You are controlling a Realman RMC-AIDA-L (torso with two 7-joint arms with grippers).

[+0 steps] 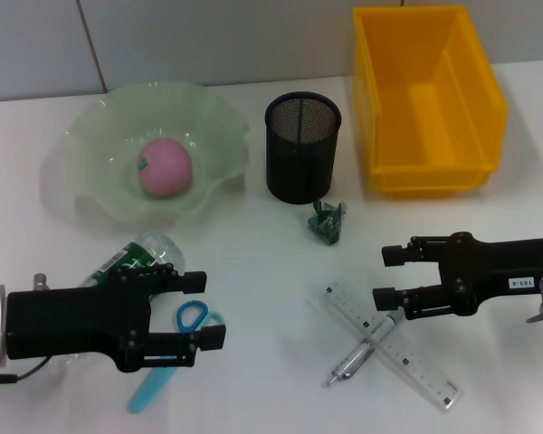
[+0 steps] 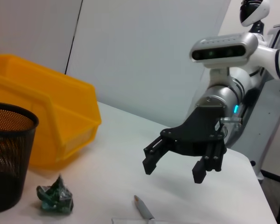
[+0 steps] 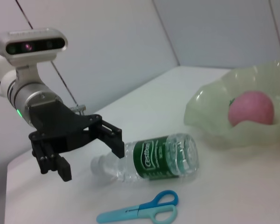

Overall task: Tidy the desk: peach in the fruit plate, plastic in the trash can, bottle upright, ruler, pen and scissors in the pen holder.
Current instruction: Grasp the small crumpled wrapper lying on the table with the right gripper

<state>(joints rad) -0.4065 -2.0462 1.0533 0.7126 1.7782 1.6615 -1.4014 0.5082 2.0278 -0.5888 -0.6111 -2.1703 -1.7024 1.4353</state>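
On the white desk (image 1: 253,298) in the head view, the left gripper (image 1: 204,309) reaches in level, jaws wide, above the lying bottle (image 1: 136,258) and scissors (image 1: 167,357); the right gripper (image 1: 386,276), equally wide, hovers beside the crossed ruler (image 1: 407,357) and pen (image 1: 353,359). The left wrist view shows crumpled plastic (image 2: 55,196) beside the pen holder (image 2: 7,154). In the right wrist view, the peach (image 3: 250,108) sits in the fruit plate (image 3: 210,126).

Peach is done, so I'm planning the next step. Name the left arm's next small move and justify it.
Probably lower the left gripper onto the bottle and close on its body. The bottle lies on its side right by that open gripper, beside the scissors, while the peach already sits in the fruit plate.
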